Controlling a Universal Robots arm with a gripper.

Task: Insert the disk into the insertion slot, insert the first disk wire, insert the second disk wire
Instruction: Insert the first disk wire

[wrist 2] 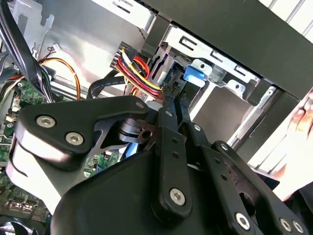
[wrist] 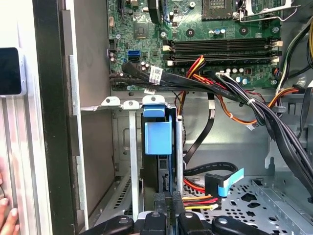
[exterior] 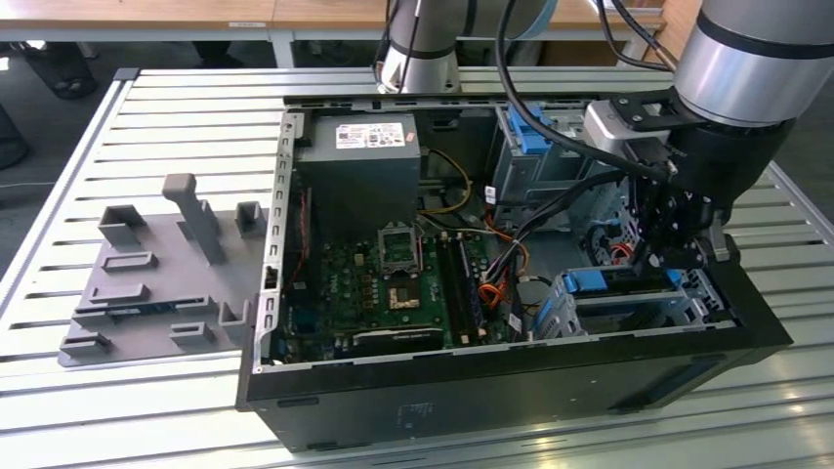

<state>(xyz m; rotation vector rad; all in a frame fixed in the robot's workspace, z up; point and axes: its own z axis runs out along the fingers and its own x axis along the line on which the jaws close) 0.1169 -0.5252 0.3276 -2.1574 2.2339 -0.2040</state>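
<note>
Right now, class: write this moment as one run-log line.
stage: disk in insertion slot | gripper: at disk's end | nearby: red-yellow wire bundle beside gripper

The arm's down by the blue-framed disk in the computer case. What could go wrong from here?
The hand is right against the red, yellow and black wires; it might snag or pinch them. The black cable bundle crosses close to the disk and could get dragged. A person's fingertips rest by the case's edge, within likely reach of the arm.
</note>
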